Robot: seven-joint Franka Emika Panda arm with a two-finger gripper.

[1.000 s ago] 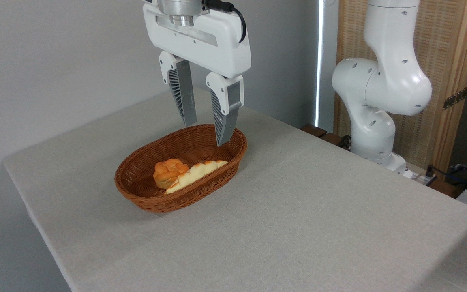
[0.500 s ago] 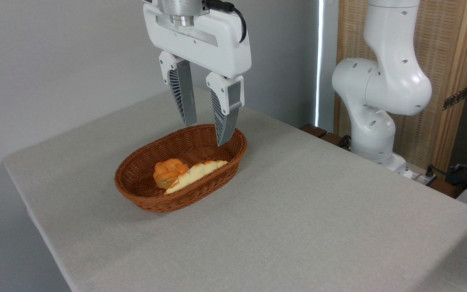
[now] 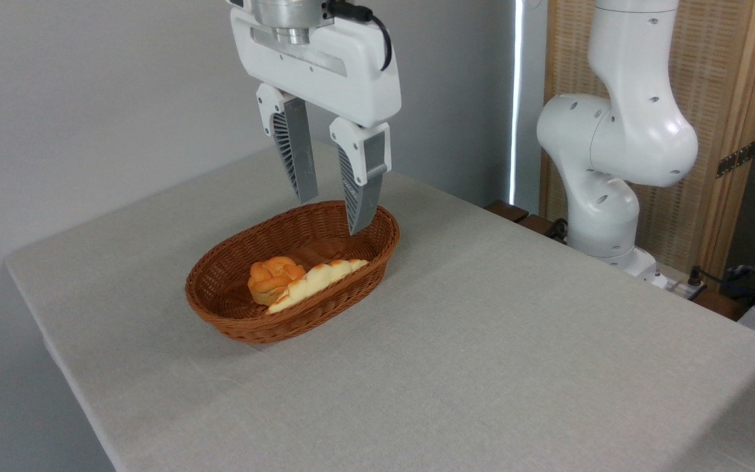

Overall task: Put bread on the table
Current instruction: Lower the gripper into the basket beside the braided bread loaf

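A white robot gripper (image 3: 333, 213) is held above the far end of a brown oval wicker basket (image 3: 233, 321), its jaws fully open and empty, seemingly poised for a descent. The basket sits on the cloth-covered worktop (image 3: 482, 341), left of centre. Inside, toward the 5 o'clock side, the bread (image 3: 315, 282), a long braided loaf, is leaned against the near wall, touching a small round orange bun (image 3: 274, 275) at its 9 o'clock.
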